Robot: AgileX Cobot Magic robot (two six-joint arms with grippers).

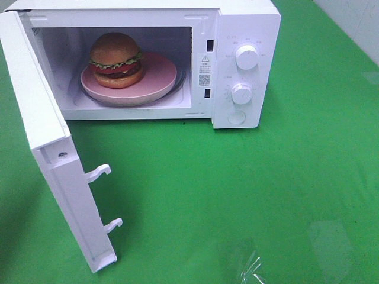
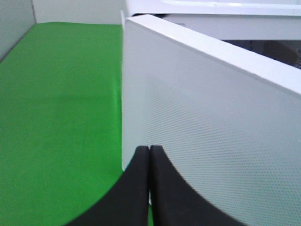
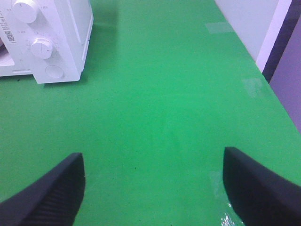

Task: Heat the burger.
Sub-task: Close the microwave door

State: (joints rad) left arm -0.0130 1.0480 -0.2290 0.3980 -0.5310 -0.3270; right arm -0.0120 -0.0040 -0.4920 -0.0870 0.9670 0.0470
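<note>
1. Your burger (image 1: 116, 59) sits on the pink plate (image 1: 160, 83) inside the microwave (image 1: 246, 23), whose door (image 1: 47, 142) stands wide open.
2. Only the left wrist view shows your left gripper (image 2: 149, 154): pressed together, near the door's outer edge.
3. Your right gripper (image 3: 154, 183) is spread over the green table (image 3: 164, 94), well apart from the microwave.

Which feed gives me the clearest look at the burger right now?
Exterior high: the burger sits in full view on the pink plate inside the open microwave. Left wrist shows mostly the door; right wrist only the control knobs. Neither shows the burger clearly.
</note>
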